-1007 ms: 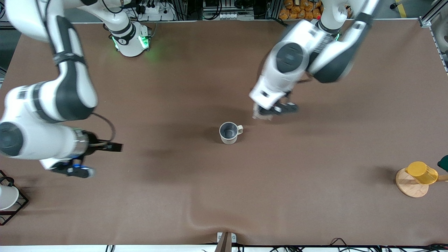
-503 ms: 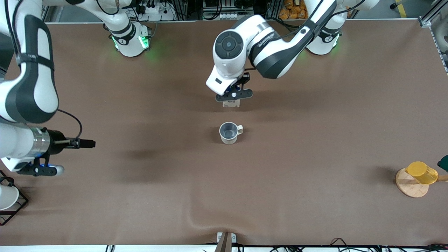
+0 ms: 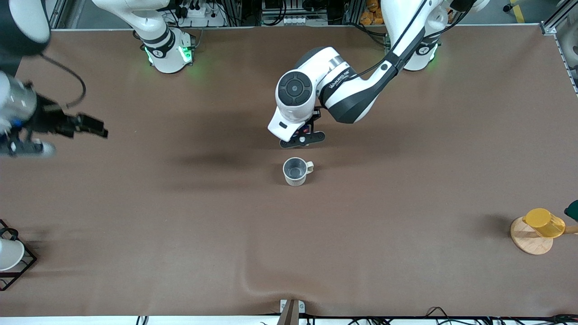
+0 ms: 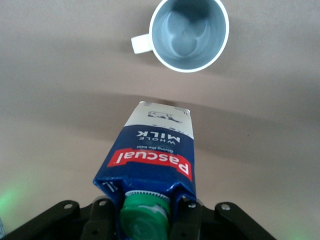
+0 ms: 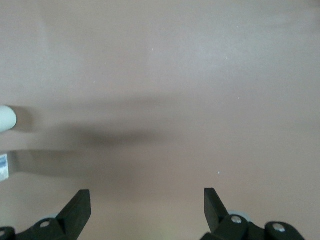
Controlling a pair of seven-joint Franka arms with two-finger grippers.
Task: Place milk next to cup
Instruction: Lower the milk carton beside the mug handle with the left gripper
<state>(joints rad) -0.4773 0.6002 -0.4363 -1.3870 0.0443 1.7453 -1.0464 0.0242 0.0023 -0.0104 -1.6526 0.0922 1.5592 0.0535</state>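
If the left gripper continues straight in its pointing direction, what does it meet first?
Probably bare table: the left gripper, shut on the milk, points down just short of the cup. Depth is unclear.

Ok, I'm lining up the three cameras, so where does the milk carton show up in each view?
Front view: the milk carton is almost hidden under the left hand, only a sliver of red and blue showing, farther from the camera than the mug.
Left wrist view: the carton fills the middle, gripped at its green cap end.
Right wrist view: not in it.
Shared landmark: the mug, seen in the front and left wrist views.
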